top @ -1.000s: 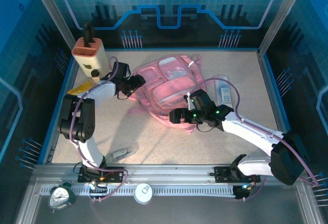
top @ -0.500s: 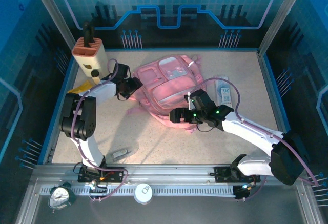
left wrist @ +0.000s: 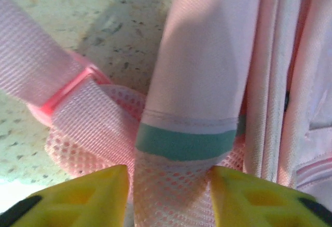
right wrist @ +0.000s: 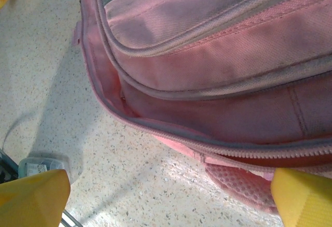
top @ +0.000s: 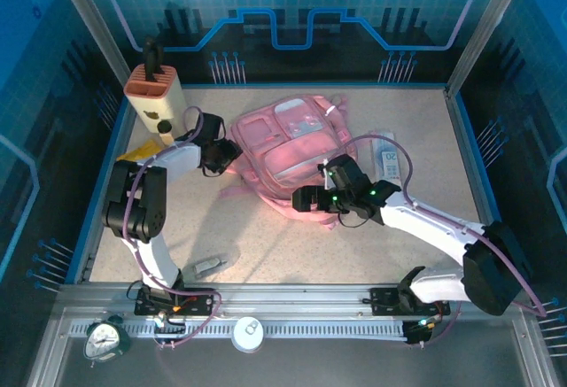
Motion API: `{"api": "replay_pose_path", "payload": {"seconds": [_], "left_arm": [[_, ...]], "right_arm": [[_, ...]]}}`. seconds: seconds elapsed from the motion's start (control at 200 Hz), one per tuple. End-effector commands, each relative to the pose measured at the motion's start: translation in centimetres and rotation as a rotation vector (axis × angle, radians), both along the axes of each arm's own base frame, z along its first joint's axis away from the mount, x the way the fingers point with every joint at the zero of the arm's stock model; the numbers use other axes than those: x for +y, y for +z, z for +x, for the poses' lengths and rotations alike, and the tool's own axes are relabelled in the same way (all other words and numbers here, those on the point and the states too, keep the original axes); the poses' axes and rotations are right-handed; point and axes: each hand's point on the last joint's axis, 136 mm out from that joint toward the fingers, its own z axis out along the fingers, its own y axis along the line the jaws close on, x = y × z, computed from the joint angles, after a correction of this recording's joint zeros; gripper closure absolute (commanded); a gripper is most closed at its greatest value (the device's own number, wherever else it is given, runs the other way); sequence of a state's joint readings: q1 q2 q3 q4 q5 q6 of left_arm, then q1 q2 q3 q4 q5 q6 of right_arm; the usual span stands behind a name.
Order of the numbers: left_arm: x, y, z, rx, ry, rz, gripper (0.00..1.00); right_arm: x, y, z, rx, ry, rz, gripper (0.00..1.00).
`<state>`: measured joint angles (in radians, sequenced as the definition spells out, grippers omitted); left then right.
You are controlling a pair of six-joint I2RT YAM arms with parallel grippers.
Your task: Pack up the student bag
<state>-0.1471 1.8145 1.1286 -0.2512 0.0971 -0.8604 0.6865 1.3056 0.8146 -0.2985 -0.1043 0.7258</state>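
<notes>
The student bag, a soft pink backpack, lies flat in the middle of the table. My left gripper is at the bag's left edge. In the left wrist view its yellow fingertips stand close on either side of a pink mesh strap with a teal band. The strap lies flat and unpinched, and a thin gap shows by the left finger. My right gripper hangs wide open at the bag's near edge. Between its yellow fingertips I see the bag's open zip and bare table.
A beige pen holder stands at the back left with a yellow packet beside it. A white box lies right of the bag. A small grey item sits near the front edge. A clock rests on the front rail.
The left gripper's jaws have narrowed around the strap and the gripper has drawn slightly left. The right arm and the bag have barely moved.
</notes>
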Motion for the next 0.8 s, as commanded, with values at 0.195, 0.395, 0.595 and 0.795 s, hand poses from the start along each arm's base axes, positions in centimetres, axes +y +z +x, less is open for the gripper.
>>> {"api": "replay_pose_path", "payload": {"seconds": [0.195,0.395,0.595,0.795], "left_arm": [[-3.5,0.8,-0.2,-0.036,-0.100,-0.079,0.92],[-6.6,2.1,-2.6,-0.059,-0.169,-0.122,1.00],[-8.7,2.5,-6.0,-0.055,-0.168,-0.159,1.00],[-10.3,4.2,-6.7,-0.101,-0.160,-0.202,1.00]], "right_arm": [[-1.3,-1.0,3.3,0.005,-0.087,-0.005,0.00],[-4.0,-0.9,7.1,-0.020,-0.143,-0.061,0.00],[-6.7,-0.9,10.4,-0.021,-0.159,-0.127,0.00],[-7.5,1.1,9.1,-0.027,-0.124,-0.192,0.00]]}}
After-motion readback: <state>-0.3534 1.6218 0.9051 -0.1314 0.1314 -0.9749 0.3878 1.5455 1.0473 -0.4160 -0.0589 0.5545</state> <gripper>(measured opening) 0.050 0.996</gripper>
